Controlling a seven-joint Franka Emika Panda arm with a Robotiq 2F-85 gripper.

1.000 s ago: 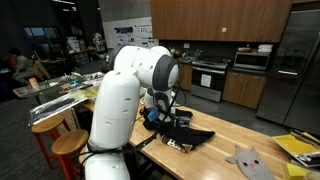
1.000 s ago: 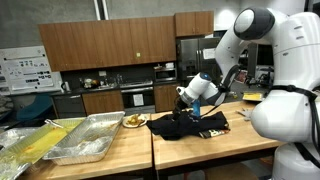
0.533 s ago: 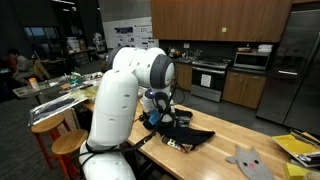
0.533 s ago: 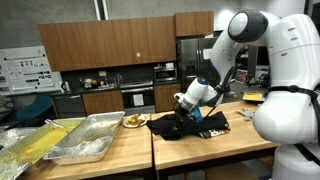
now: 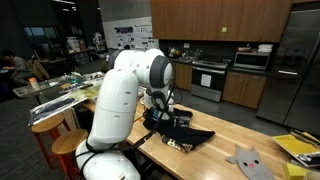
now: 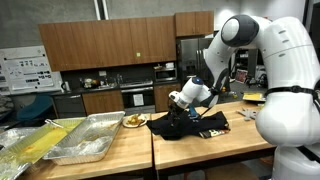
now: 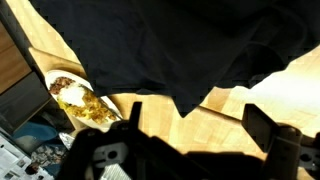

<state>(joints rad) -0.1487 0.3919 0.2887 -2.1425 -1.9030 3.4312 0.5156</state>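
A black garment [image 6: 190, 126] lies crumpled on the wooden table [image 6: 215, 145], and it is also in the exterior view from behind the arm as the black garment [image 5: 188, 135]. My gripper [image 6: 171, 113] hangs low over the garment's edge nearest the plate. In the wrist view my gripper [image 7: 198, 128] is open, with bare wood between its dark fingers [image 7: 263, 126]. The black garment [image 7: 180, 45] fills the upper part of that view, its hem just ahead of the fingertips. Nothing is held.
A plate of yellow food [image 6: 133, 121] sits beside the garment, seen too as the plate [image 7: 75, 96]. Two metal trays [image 6: 88, 138] stand on the neighbouring table. A grey felt shape [image 5: 248, 160] and yellow items [image 5: 300, 147] lie at the far end. Wooden stools [image 5: 68, 145] stand nearby.
The arm has lowered and shifted toward the plate-side edge of the garment. The jaws have stayed open, and the garment has not moved.
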